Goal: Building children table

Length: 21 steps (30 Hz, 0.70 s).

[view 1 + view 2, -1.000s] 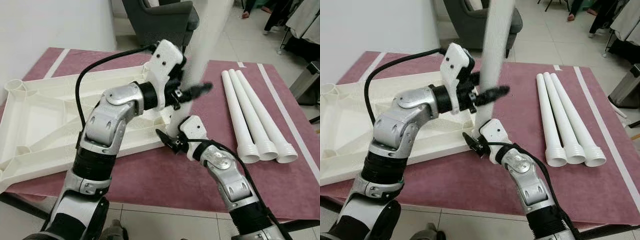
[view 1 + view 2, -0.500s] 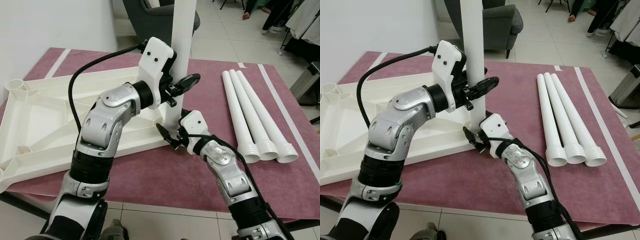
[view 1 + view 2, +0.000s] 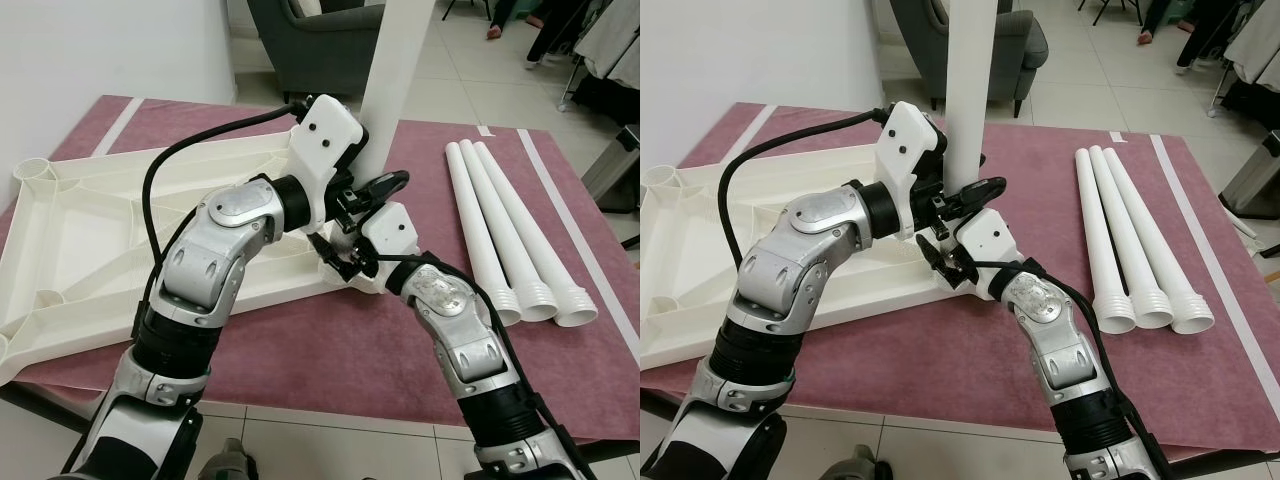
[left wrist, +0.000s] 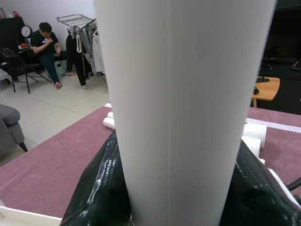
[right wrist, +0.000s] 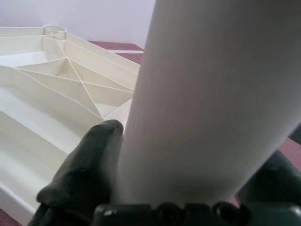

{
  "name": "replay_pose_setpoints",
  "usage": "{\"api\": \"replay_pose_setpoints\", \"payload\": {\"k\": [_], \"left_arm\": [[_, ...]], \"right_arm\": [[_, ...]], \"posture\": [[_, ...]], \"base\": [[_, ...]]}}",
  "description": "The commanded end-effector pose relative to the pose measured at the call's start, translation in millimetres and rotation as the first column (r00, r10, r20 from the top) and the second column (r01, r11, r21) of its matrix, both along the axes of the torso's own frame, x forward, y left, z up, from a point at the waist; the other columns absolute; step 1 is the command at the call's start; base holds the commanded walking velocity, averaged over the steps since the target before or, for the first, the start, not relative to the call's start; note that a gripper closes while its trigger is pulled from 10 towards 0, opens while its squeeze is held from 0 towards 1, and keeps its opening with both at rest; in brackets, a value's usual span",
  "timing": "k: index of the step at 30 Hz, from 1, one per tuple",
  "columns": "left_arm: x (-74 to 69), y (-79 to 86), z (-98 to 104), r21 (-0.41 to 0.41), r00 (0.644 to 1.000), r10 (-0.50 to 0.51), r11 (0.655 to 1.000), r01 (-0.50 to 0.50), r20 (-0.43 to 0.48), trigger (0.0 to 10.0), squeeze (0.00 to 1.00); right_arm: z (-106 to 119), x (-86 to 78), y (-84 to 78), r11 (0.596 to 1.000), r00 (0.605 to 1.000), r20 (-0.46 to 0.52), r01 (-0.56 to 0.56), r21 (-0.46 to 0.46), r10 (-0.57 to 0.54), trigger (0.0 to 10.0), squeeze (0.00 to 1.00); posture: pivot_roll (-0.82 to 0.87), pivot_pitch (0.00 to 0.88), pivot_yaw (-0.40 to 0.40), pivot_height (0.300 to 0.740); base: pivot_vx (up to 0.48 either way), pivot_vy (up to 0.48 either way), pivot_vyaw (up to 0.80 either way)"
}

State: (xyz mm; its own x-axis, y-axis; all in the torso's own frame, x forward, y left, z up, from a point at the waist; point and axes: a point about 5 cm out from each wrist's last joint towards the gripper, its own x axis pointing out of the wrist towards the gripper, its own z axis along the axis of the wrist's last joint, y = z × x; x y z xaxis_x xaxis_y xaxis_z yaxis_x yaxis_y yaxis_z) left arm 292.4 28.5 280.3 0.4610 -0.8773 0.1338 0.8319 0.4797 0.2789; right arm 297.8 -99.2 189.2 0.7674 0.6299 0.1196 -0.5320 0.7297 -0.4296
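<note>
Your left pincer (image 3: 365,190) clamped on upright leg (image 3: 970,90) | right pincer (image 3: 345,262) clamped lower, at tabletop (image 3: 90,230) corner

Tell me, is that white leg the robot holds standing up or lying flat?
Standing nearly upright. The table leg rises from the corner of the upturned tabletop, with both grippers' fingers around it.

You will find no readable text, label, brand name, number or sign anywhere in these views. The white plastic parts, the robot's arms and the mat carry no lettering you can make out, and the small round clock (image 4: 26,31) on the far wall is too small for you to read its face.
</note>
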Motion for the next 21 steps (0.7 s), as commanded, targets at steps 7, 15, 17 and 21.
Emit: {"api": "replay_pose_setpoints", "payload": {"k": [7,15,17,21], "left_arm": [[-3.6,-1.4,0.6,0.024,0.998,-0.025,0.999,0.024,0.064,0.0,0.00],[-8.2,-0.6,-2.7,-0.018,0.997,-0.064,0.998,0.065,0.047,10.0,1.00],[-6.9,2.7,-1.0,-0.054,0.997,-0.071,0.996,0.072,0.011,10.0,0.83],[-8.0,11.7,-0.3,-0.102,0.992,-0.118,0.988,0.114,-0.038,10.0,0.00]], "right_arm": [[-0.6,-3.5,0.4,1.000,0.999,-0.032,-0.019,0.024,0.020,0.0,0.00],[2.1,0.7,-4.9,0.992,0.997,-0.071,0.048,0.113,-0.040,0.0,0.00],[3.8,3.6,-9.4,0.985,0.993,-0.091,0.082,0.152,-0.068,0.0,0.00],[5.7,7.8,-17.8,0.973,0.988,-0.115,0.128,0.192,-0.107,0.0,0.00]], "posture": [[0.11,0.020,0.012,0.740],[0.11,0.022,0.014,0.740],[0.11,0.022,0.015,0.740],[0.10,0.023,0.017,0.740]], "base": [[0.000,0.000,0.00],[0.000,0.000,0.00],[0.000,0.000,0.00],[0.000,0.000,0.00]]}}
